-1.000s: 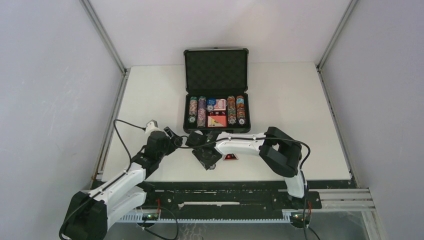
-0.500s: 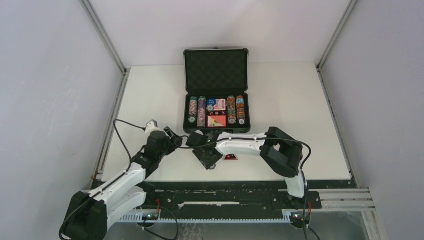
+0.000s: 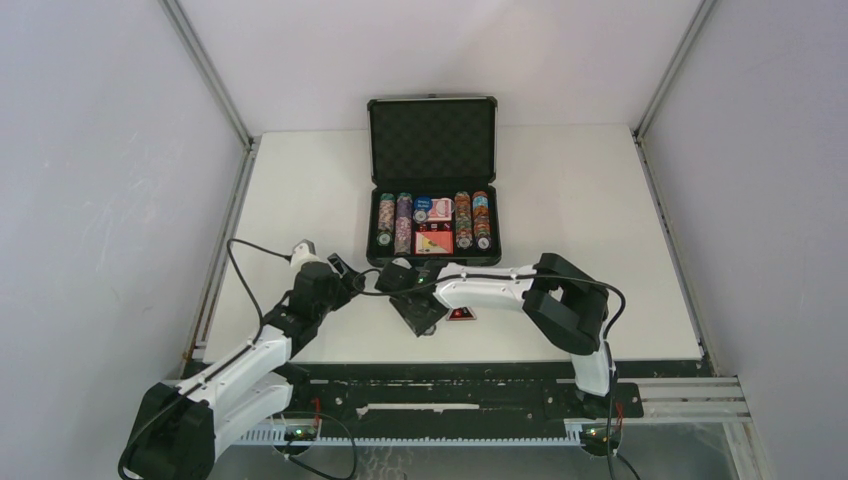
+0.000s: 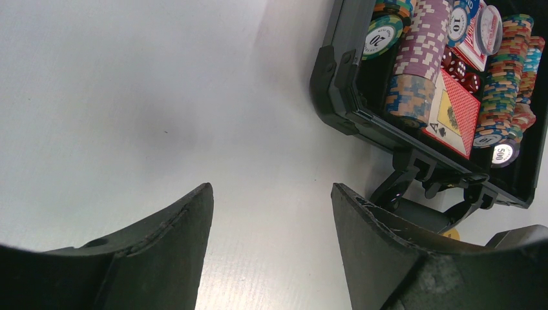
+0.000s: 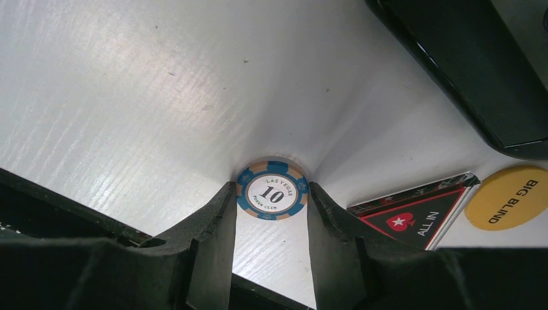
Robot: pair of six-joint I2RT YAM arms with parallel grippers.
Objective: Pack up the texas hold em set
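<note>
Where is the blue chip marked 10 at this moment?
In the right wrist view, the blue 10 chip lies on the white table between the fingertips of the right gripper, left of the triangular ALL IN marker and the yellow BIG BLIND button.

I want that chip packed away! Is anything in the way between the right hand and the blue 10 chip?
Nothing visible is. The blue 10 chip lies on the table, right between the right hand's fingers, which look pressed against its rim. The All In marker and Big Blind button lie beside it.
</note>
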